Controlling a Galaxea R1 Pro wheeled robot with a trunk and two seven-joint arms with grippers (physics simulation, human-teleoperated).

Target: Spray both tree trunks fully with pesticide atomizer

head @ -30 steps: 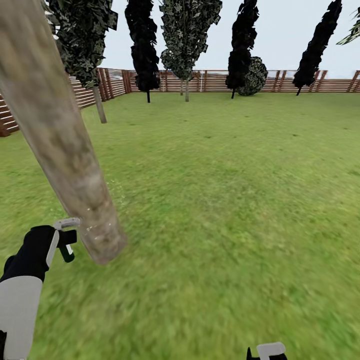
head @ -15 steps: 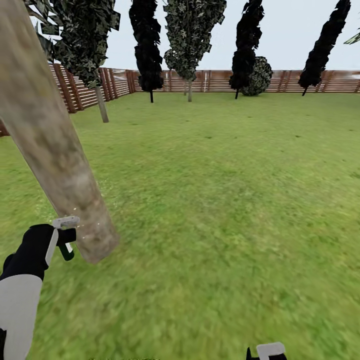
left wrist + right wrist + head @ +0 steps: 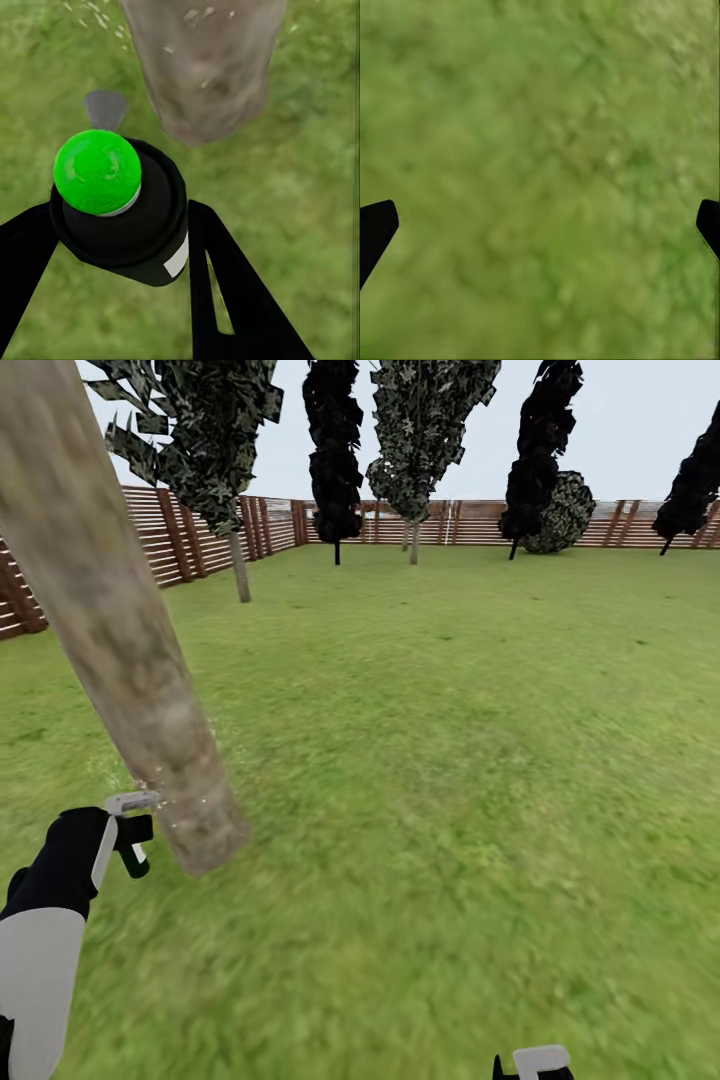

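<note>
Left wrist view: the atomizer (image 3: 120, 206) is clamped between the left gripper (image 3: 124, 247) jaws, its green top facing the camera. The tree trunk (image 3: 202, 67) stands just beyond, at about one o'clock, speckled with white pesticide (image 3: 94, 15). The right gripper (image 3: 540, 225) jaws are held apart over grass (image 3: 540, 150).

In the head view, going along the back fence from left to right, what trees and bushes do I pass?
Leafy pale-trunk tree → near-black tree → second leafy tree → near-black tree → round bush → near-black tree at the right edge.
</note>
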